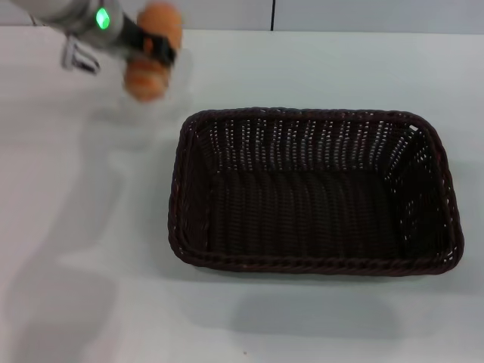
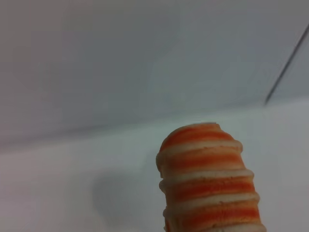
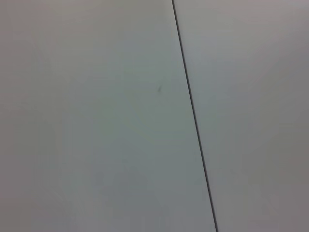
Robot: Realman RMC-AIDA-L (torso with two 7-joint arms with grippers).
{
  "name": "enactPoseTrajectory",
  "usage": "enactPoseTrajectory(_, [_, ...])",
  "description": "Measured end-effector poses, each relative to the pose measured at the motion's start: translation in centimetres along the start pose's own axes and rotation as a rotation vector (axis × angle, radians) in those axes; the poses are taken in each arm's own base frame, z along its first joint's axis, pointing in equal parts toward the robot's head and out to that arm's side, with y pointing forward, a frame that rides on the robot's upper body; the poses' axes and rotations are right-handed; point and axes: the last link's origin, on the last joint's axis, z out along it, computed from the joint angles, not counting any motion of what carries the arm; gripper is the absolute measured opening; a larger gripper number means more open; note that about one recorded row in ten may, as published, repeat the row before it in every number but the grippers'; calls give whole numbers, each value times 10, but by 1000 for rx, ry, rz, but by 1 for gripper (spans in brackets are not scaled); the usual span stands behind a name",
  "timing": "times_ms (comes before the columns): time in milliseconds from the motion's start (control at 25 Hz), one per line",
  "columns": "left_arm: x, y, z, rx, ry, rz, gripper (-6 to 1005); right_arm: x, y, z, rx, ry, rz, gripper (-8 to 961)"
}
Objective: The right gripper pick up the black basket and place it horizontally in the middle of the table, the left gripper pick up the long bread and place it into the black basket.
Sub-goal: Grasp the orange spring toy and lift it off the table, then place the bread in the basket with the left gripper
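The black basket (image 1: 314, 189) lies lengthwise across the middle of the white table (image 1: 76, 227), empty inside. At the far left, above the table, my left gripper (image 1: 156, 47) is shut on the long bread (image 1: 153, 49), an orange loaf with cream stripes. The bread hangs off the table, left of and behind the basket's far left corner. In the left wrist view the striped end of the long bread (image 2: 207, 179) fills the lower middle, with the table beneath it. My right gripper is out of view.
A wall with a thin dark seam (image 1: 273, 13) runs behind the table's far edge. The right wrist view shows only a pale flat surface with a dark seam (image 3: 193, 116).
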Motion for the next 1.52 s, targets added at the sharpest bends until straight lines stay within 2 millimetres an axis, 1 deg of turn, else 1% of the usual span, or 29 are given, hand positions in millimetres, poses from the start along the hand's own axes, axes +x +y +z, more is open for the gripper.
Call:
enactPoseTrajectory(120, [0,0,0,0,0,0,581,1,-1,4,1,12,-2,651])
enactPoseTrajectory(160, [18,-4,-34,-25,60,85,574,1,-1,4,1,12,-2,651])
enactPoseTrajectory(200, [21,-2,-52,-63,67,144,562,2,-1,6,0,19,-4,651])
enactPoseTrajectory(240, [22,0,-61,-87,75,170,550,4,-1,8,0,28,-7,651])
enactPoseTrajectory(280, [21,4,-69,-120,77,195,538,5,-1,9,3,35,-8,651])
enactPoseTrajectory(320, [15,13,-83,-198,72,243,526,6,-2,13,7,45,-10,651])
enactPoseTrajectory(440, [12,18,-88,-232,68,262,495,6,-4,16,14,51,-12,651])
enactPoseTrajectory(480, [7,24,-93,-274,56,286,485,6,-5,17,17,51,-13,651])
enactPoseTrajectory(520, [-6,39,-102,-354,31,340,475,6,-8,19,30,52,-15,651])
enactPoseTrajectory(600, [-15,50,-106,-405,11,376,461,5,-10,20,39,51,-17,651])
enactPoseTrajectory(680, [-15,50,-106,-405,11,376,453,4,-14,21,54,50,-20,651])
enactPoseTrajectory(720, [-35,73,-105,-484,-52,447,449,4,-18,22,70,49,-23,651])
enactPoseTrajectory(800, [-39,75,-103,-489,-67,458,440,3,-19,23,75,48,-23,651])
enactPoseTrajectory(840, [-44,79,-101,-497,-86,470,436,3,-20,23,78,47,-24,651])
enactPoseTrajectory(920, [-64,92,-90,-535,-148,508,428,3,-22,23,87,46,-26,651])
enactPoseTrajectory(960, [-64,92,-90,-535,-148,508,424,3,-22,23,87,46,-26,651])
enactPoseTrajectory(1000, [-71,99,-86,-560,-157,521,420,3,-23,23,89,45,-26,651])
enactPoseTrajectory(1120, [-76,108,-83,-598,-141,528,380,3,-24,22,93,47,-27,651])
enactPoseTrajectory(1320, [-73,109,-86,-625,-72,508,520,4,-23,22,94,55,-25,651])
enactPoseTrajectory(1360, [-73,109,-86,-625,-72,508,572,4,-23,22,94,55,-25,651])
enactPoseTrajectory(1400, [-68,106,-87,-613,-5,482,623,5,-23,21,95,58,-25,651])
enactPoseTrajectory(1440, [-68,106,-87,-613,-5,482,675,5,-23,21,95,58,-25,651])
enactPoseTrajectory(1520, [-64,100,-83,-589,79,441,778,5,-23,20,96,59,-25,651])
